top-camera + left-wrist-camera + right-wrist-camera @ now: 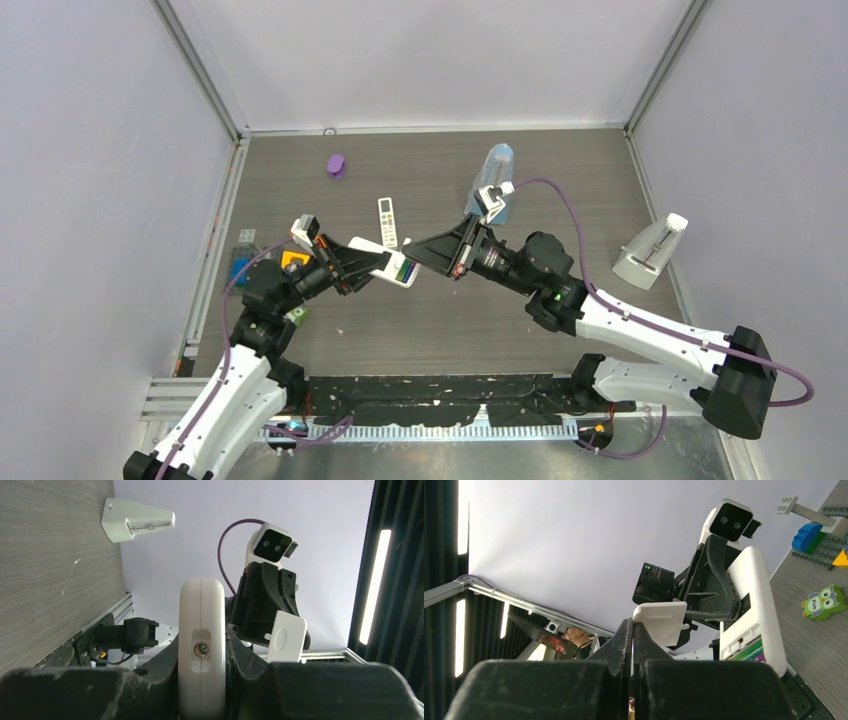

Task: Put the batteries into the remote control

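Note:
My left gripper is shut on the white remote control, holding it edge-on above the table. Batteries in green and purple wrappers lie in its uncovered compartment at the end facing the right arm. My right gripper is shut on a thin white battery cover, which it holds just beside that end of the remote. Whether the cover touches the remote cannot be told.
A second small remote lies on the table behind the grippers. A purple lump sits far left and a clear blue bottle just right of centre. A white stand is at the right; toy blocks and an owl tile are at the left.

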### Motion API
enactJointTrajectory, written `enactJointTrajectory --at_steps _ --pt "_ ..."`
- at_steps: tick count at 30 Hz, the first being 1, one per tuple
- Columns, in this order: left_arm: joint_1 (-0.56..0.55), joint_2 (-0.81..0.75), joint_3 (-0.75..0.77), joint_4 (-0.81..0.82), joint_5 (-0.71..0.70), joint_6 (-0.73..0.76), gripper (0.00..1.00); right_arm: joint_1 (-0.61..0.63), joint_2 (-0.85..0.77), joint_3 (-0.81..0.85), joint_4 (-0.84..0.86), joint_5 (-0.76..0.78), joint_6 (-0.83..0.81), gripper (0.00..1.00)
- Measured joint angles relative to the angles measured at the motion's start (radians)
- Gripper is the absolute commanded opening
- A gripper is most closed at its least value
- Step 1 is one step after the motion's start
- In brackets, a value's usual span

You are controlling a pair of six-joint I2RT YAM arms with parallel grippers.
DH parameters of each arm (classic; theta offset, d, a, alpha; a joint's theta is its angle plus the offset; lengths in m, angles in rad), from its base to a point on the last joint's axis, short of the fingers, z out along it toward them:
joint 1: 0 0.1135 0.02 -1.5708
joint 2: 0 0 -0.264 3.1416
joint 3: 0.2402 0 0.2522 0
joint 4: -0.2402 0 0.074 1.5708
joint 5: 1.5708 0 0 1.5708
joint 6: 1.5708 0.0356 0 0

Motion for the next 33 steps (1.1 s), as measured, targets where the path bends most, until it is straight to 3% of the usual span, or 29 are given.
enactJointTrajectory --at_steps 33 --pt "0.0 0.02 0.0 0.069 0.024 -0.029 0.0 0.013 0.004 -0.063 -0.043 0.036 0.133 0.05"
